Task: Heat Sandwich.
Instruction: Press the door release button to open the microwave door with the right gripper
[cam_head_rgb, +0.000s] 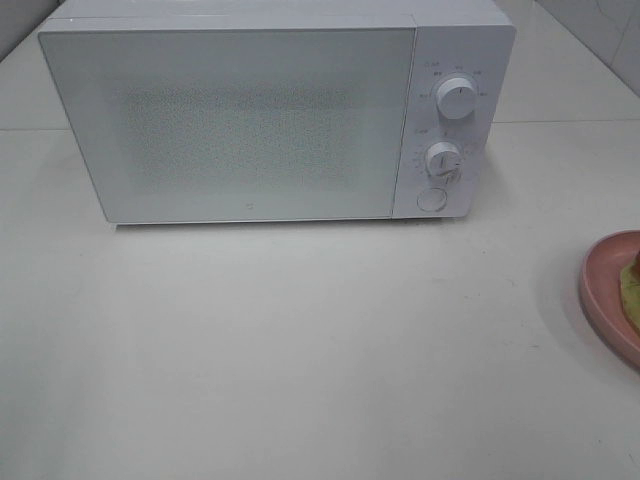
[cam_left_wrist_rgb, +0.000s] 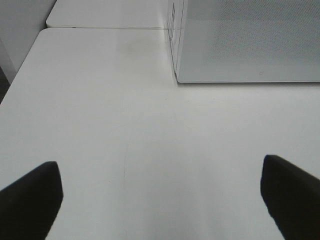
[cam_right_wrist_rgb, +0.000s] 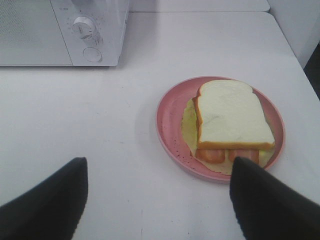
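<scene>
The white microwave (cam_head_rgb: 270, 115) stands at the back of the table with its door shut; two knobs and a round button sit on its right panel. The sandwich (cam_right_wrist_rgb: 231, 120), pale bread with tan crust and yellow and red filling, lies on a round pink plate (cam_right_wrist_rgb: 167, 125). The plate (cam_head_rgb: 605, 290) shows at the right edge of the high view. My right gripper (cam_right_wrist_rgb: 157, 200) is open, hovering in front of the plate. My left gripper (cam_left_wrist_rgb: 160, 200) is open and empty over bare table, in front of the microwave's left corner (cam_left_wrist_rgb: 177, 75).
The white table (cam_head_rgb: 300, 350) has a seam behind the microwave. A tiled wall (cam_head_rgb: 610, 30) rises at the back right. The table's edge lies close to the plate on the right (cam_right_wrist_rgb: 300, 65).
</scene>
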